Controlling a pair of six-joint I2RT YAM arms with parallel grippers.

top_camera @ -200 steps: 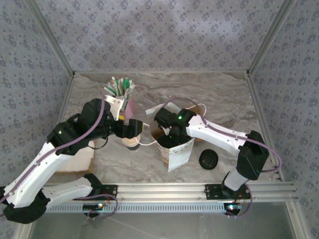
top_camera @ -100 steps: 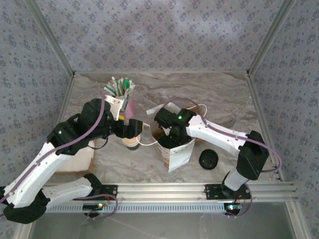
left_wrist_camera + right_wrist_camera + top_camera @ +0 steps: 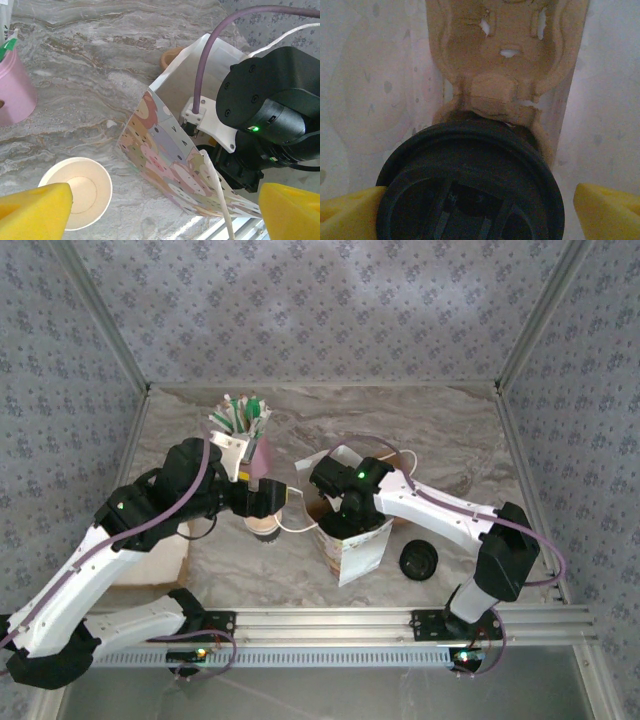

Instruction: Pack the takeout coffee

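Paper cup (image 3: 75, 192): unlidded, upright on marble table (image 3: 100, 60) beneath left gripper (image 3: 162, 212), pads (image 3: 35, 210) wide apart, holding nothing. Probably lined up for pickup. Loose black lid (image 3: 418, 560) beside printed paper bag (image 3: 165, 150). Right gripper (image 3: 480, 215) inside bag, equally spread, gripping nothing, over second lid (image 3: 470, 185) against cardboard carrier (image 3: 495, 50); anything under that lid hidden.
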